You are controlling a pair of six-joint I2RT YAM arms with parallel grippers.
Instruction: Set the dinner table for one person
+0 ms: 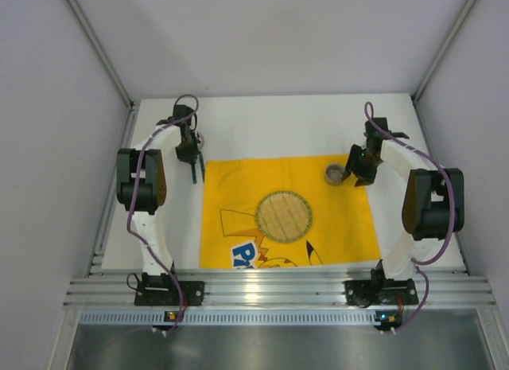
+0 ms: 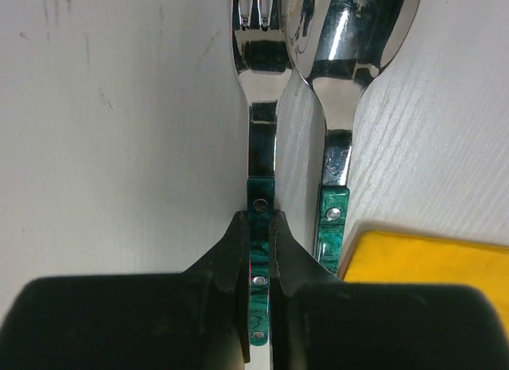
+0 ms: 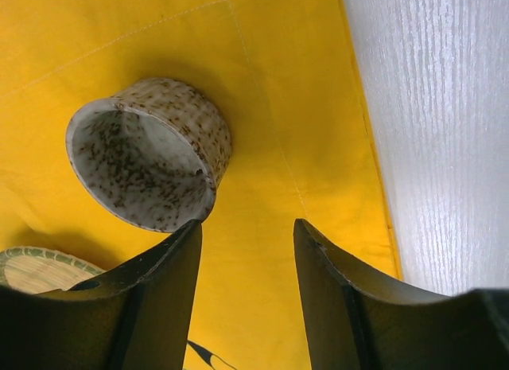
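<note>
The dinner table (image 1: 278, 119) lies white beneath everything. Near its far left, beside a corner of the yellow cloth (image 1: 238, 195), the left end effector (image 2: 258, 227) is clamped on the fork (image 2: 261, 139) handle. The spoon (image 2: 350, 36) touches the fork, so a lift could drag it askew. Bare table opens left of the fork. The right end effector (image 3: 248, 235) stands half open, empty, beside the cup (image 3: 151, 155)

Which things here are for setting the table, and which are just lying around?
For the job:
- fork, pinched in the left gripper
- spoon right beside it
- speckled cup
- round woven plate
- yellow cloth
- white table

Just there, not for dinner:
- aluminium rail
- grey walls
</note>
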